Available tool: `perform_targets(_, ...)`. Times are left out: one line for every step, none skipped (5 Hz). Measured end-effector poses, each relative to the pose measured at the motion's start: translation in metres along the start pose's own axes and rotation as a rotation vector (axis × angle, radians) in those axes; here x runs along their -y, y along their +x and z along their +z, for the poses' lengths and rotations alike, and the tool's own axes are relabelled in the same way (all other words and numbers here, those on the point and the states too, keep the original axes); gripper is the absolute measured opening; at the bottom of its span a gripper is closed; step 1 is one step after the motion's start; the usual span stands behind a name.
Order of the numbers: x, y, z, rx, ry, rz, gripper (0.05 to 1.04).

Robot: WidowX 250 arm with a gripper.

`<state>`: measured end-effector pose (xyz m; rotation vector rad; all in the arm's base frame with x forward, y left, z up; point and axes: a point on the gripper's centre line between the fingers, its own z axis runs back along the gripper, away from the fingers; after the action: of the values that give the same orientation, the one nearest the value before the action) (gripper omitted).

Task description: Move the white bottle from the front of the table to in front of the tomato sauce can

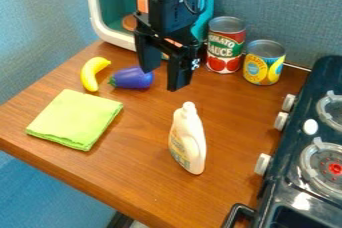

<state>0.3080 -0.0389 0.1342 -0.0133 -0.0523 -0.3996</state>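
Counter (133, 192), wood-brown, smooth-looking, front edge without a lip; any thing pushed too far, likely to drop off.

Item: black stove (287, 154), right side, knobs facing the counter. Probable snag for anything dragged that way.

Item: white bottle (188, 144), near the middle of the counter, upright. Tall, narrow; apt to tip or skid under a glancing knock.

Item: folded green cloth (73, 118), left. Soft; liable to bunch or shift if brushed low.

Item: purple toy eggplant (133, 78), beyond the cloth, lying on its side, just beside the hand in the view. Rounded; prone to roll from an off-centre touch.

Item: yellow toy banana (89, 74), just left of the eggplant. Liable to be nudged by a rolling eggplant.

Item: black hand (162, 78), hanging over the counter, released, fingers parted, nothing grasped. Fingertip height hard to judge; early contact possible on a low sweep.

Item: two cans, red-labelled (226, 47) and yellow-labelled (263, 64), upright, close together. Possible paired topple if struck.

Item: toy microwave (110, 34), behind the arm. Collision risk from any backward swing.
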Motion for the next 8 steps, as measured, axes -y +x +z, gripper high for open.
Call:
perform_targets(0.012, 0.005, 0.021, 0.084, 0.017, -0.035, 0.999)
perform_targets(0.018, 0.004, 0.018, 0.102, 0.008, -0.028, 0.999)
perform_targets(0.033, 0.007, 0.012, 0.080, 0.008, -0.059, 0.999)
perform_targets(0.036, 0.009, 0.001, 0.052, 0.011, -0.080, 0.999)
perform_targets(0.037, 0.012, -0.010, 0.036, 0.009, -0.105, 0.999)
perform_targets(0.039, 0.011, -0.019, -0.002, 0.007, -0.119, 0.999)
perform_targets(0.039, 0.009, -0.026, -0.034, 0.005, -0.123, 1.000)
perform_targets(0.035, 0.008, -0.033, -0.073, 0.018, -0.106, 0.978)
